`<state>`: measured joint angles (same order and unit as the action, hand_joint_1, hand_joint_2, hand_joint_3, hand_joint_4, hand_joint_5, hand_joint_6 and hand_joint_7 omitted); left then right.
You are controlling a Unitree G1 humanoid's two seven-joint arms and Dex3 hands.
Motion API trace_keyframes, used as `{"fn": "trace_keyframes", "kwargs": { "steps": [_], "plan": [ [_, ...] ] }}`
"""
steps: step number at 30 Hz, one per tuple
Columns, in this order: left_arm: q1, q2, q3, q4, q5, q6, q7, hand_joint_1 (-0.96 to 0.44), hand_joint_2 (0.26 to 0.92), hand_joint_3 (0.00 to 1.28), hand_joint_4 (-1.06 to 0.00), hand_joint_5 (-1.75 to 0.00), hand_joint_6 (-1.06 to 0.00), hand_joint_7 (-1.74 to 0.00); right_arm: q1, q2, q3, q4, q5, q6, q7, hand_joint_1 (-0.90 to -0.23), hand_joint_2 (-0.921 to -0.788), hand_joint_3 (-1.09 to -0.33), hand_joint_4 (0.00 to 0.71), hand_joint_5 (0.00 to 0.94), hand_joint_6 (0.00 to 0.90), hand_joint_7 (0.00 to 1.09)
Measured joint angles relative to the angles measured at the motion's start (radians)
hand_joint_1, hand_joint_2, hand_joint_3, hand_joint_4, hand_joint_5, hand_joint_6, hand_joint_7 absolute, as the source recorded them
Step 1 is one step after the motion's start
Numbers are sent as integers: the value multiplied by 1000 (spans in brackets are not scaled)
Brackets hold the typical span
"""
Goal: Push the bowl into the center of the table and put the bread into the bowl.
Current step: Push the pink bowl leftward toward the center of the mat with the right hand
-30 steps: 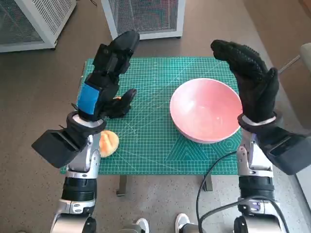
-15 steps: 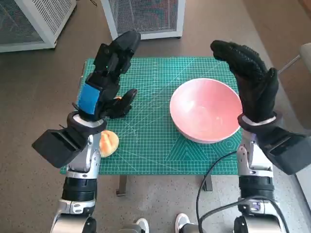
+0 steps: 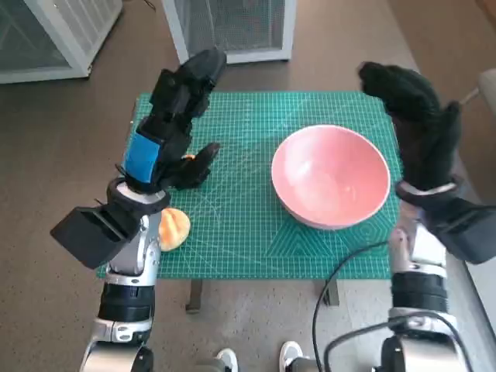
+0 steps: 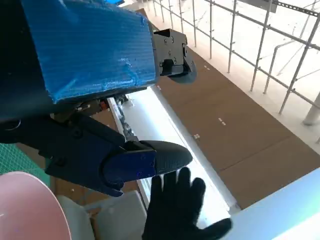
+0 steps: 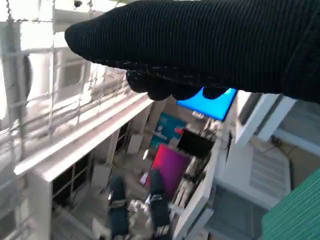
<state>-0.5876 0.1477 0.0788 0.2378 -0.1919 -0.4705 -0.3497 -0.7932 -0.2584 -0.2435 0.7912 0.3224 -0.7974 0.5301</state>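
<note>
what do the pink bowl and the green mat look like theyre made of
Bowl: probably plastic or glazed ceramic; smooth pink surface with a soft sheen, thin even rim. Mat: looks like a rubbery vinyl cutting mat; matte green, printed with fine pale grid lines, lying flat.

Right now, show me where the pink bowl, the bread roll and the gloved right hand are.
pink round bowl (image 3: 329, 172), head view, inner bottom.
golden bread roll (image 3: 173, 229), head view, visible top.
black-gloved right hand (image 3: 418, 128), head view, back of glove.
</note>
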Motion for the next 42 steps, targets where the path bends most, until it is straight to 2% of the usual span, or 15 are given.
{"fn": "trace_keyframes", "kwargs": {
  "steps": [4,8,14,18,22,28,33,42],
  "plan": [
    [0,0,1,1,1,-8,3,-616,921,480,-104,-155,1,-587,-45,-32,-40,147,3,-37,-2,-552,-921,-671,190,0,-1,489],
    [0,0,1,4,4,-17,7,-617,921,478,-96,-163,1,-575,-68,-60,-64,256,-17,-49,-49,-546,-921,-696,187,0,-1,474],
    [0,2,2,11,13,-21,12,-606,921,479,-87,-177,1,-557,-82,-101,-56,380,-115,-36,-221,-548,-921,-739,193,3,1,461],
    [0,2,2,11,16,-21,12,-601,921,481,-82,-183,1,-554,-87,-122,-47,437,-170,23,-332,-559,-921,-759,192,3,9,467],
    [0,2,2,11,15,-21,11,-600,921,482,-79,-189,1,-559,-88,-125,-56,472,-171,92,-373,-540,-921,-790,169,0,11,466],
    [1,4,3,10,11,-20,6,-601,921,482,-74,-199,1,-564,-84,-114,-101,497,-150,190,-373,-514,-921,-794,152,5,28,467],
    [1,7,4,10,-1,-20,-4,-604,921,478,-70,-207,1,-562,-68,-98,-132,509,-136,253,-375,-523,-921,-769,169,13,57,472],
    [3,17,12,12,-3,-20,-12,-600,921,473,-73,-220,1,-572,-43,-65,-154,520,-130,324,-398,-516,-921,-758,184,16,74,467]
  ]
}}
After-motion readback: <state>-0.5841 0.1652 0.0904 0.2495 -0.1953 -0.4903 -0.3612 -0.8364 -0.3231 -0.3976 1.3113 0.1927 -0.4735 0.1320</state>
